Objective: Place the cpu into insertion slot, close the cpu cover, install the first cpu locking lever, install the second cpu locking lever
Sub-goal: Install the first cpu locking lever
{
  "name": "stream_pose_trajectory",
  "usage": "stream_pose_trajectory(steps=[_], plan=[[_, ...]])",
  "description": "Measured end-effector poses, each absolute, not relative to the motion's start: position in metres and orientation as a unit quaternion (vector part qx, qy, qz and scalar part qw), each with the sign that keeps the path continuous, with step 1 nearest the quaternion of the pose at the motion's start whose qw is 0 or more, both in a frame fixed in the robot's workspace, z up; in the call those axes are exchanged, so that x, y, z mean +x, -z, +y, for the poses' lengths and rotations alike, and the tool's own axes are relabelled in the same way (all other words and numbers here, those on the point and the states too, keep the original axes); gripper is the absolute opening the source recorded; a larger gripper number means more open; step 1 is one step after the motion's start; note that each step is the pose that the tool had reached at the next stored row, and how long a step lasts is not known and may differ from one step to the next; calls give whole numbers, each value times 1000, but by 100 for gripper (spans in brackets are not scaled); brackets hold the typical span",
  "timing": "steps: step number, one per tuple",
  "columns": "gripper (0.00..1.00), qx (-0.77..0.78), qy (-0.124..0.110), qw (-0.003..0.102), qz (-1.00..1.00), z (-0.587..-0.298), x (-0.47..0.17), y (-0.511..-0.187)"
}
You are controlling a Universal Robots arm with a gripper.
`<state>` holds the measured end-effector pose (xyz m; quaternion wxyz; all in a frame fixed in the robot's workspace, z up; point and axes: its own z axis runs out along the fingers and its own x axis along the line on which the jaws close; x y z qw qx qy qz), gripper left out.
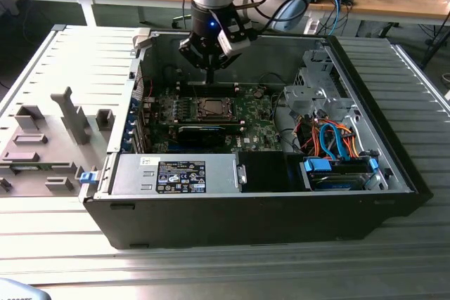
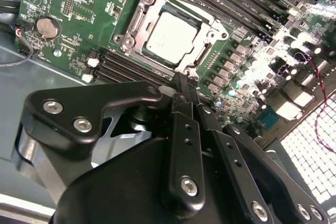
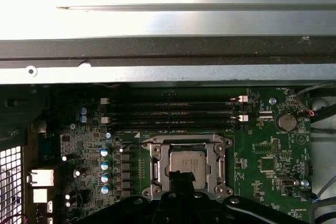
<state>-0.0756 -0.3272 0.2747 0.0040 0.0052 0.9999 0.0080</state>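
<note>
The cpu (image 2: 170, 34) lies flat in the insertion slot (image 1: 210, 109) on the green board, its silver top showing. The cpu cover (image 2: 140, 10) is down around it as a silver frame, and the chip shows through its window. In the first wrist view the cpu (image 3: 187, 162) and the cpu cover (image 3: 156, 167) sit just beyond my fingertips. My gripper (image 1: 210, 79) hangs a little above the board at the far edge of the slot. Its black fingers (image 2: 184, 103) are pressed together into one narrow tip with nothing between them. I cannot make out the locking levers.
The board sits deep in an open black computer case (image 1: 394, 152). Memory slots (image 3: 173, 114) run beside the socket, toward the case wall (image 3: 168, 72). A power supply (image 1: 176, 173) and a drive cage with orange and blue cables (image 1: 330, 138) stand near the front. Grey fixtures (image 1: 67, 114) sit at the exterior view's left.
</note>
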Motion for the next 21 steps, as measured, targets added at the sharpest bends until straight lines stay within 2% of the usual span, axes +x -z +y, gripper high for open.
stream_pose_trajectory(steps=[21], plan=[[11, 5, -8, 4, 1000, -327, -90, -275]])
